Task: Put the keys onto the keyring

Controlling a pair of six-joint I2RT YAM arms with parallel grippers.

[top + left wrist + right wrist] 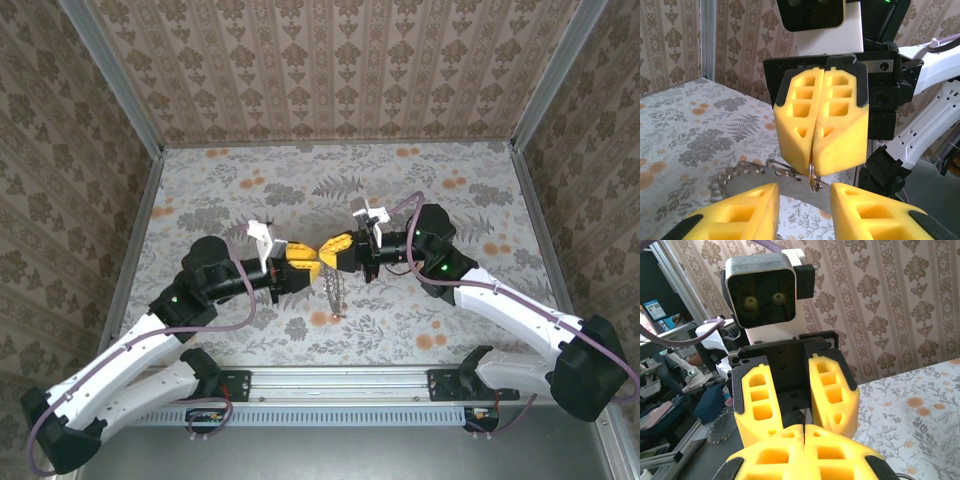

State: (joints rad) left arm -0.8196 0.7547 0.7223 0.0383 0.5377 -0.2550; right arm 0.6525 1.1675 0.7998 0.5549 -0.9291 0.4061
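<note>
Right gripper [812, 167]: yellow fingers clenched, pinching the small ring end of the keyring [813, 180]. Only the left wrist view shows that pinch, with the chain draping left from it. Left gripper [805, 194]: released, fingers parted just beneath the ring. Top view: grippers meet tip to tip and the chain hangs below them over the table [450, 310].

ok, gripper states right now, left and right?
Left gripper: open, nothing seen between its fingers.
Right gripper: shut, pinching the keyring at its tips, with the chain hanging below.
</note>
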